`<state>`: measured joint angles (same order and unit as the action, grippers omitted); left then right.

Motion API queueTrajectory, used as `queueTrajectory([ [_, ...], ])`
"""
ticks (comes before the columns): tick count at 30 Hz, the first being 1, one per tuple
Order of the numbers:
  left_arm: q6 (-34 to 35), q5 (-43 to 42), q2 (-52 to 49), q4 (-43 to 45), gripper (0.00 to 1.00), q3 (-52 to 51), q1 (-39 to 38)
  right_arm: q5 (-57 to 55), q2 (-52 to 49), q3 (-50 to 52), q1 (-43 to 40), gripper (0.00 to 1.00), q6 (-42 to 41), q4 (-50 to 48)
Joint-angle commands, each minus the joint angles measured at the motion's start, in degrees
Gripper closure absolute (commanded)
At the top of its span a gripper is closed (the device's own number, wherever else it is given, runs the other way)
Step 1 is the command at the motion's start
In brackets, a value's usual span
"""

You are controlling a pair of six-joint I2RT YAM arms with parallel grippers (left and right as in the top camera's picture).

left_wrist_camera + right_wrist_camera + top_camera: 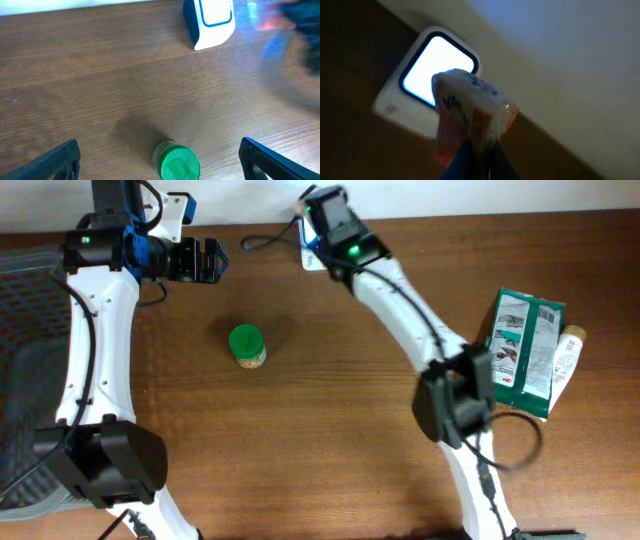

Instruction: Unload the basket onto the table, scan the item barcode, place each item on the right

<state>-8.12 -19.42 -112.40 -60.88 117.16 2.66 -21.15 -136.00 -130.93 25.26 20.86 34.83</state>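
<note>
Right wrist alone showed a packet [470,120], apparently plastic-wrapped, before the scanner [427,80] | right gripper [477,155] jaws pinched shut on packet's lower edge | overhead hid it | left gripper [160,160] gaped wide, empty, jar [176,162] on table below.

Your left wrist looks down on a brown wood-grain table [100,75].
The left tool [160,160] stands wide open over a green-lidded round jar [177,162]; a white, blue-trimmed scanner box [210,22] sits far off, with a blurred dark shape at right.
</note>
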Motion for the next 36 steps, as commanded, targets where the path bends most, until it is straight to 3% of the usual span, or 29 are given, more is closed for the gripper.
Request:
queueTrajectory([
  [1, -0.33, -0.04, -0.24, 0.11, 0.01, 0.00, 0.13, 10.54, 14.19, -0.76, -4.42, 0.96, -18.75, 12.20],
  [4, -0.33, -0.04, -0.24, 0.11, 0.01, 0.00, 0.13, 15.56, 21.00, -0.76, -10.78, 0.96, -30.01, 30.75],
  [10, -0.33, -0.04, -0.24, 0.11, 0.01, 0.00, 0.13, 15.52, 20.39, -0.74, -26.64, 0.96, -36.41, 54.58],
  [15, -0.33, -0.04, -0.24, 0.11, 0.01, 0.00, 0.13, 15.37, 17.44, 1.46, -39.56, 0.96, -39.63, 61.37],
  [20, -0.33, -0.04, -0.24, 0.11, 0.01, 0.00, 0.13, 15.34, 17.40, 12.33, -49.09, 0.95, -39.58, 59.10],
  [21, -0.33, -0.04, -0.24, 0.11, 0.01, 0.00, 0.13, 15.37, 17.40, 15.17, -50.58, 0.87, -39.56, 57.70],
  [23, -0.33, -0.04, -0.24, 0.11, 0.01, 0.00, 0.13, 15.41, 17.38, 18.71, -52.72, 0.59, -37.94, 55.04],
  [26, -0.33, -0.04, -0.24, 0.11, 0.01, 0.00, 0.13, 19.32, 17.40, 17.77, -53.55, 0.52, -34.16, 54.66],
  [30, -0.33, -0.04, -0.24, 0.11, 0.01, 0.00, 0.13, 36.87, 17.40, 13.22, -49.77, 0.48, -23.47, 54.75],
  [36, -0.33, -0.04, -0.24, 0.11, 0.01, 0.00, 0.13, 42.38, 17.40, 12.85, -32.87, 0.47, -21.70, 50.10],
])
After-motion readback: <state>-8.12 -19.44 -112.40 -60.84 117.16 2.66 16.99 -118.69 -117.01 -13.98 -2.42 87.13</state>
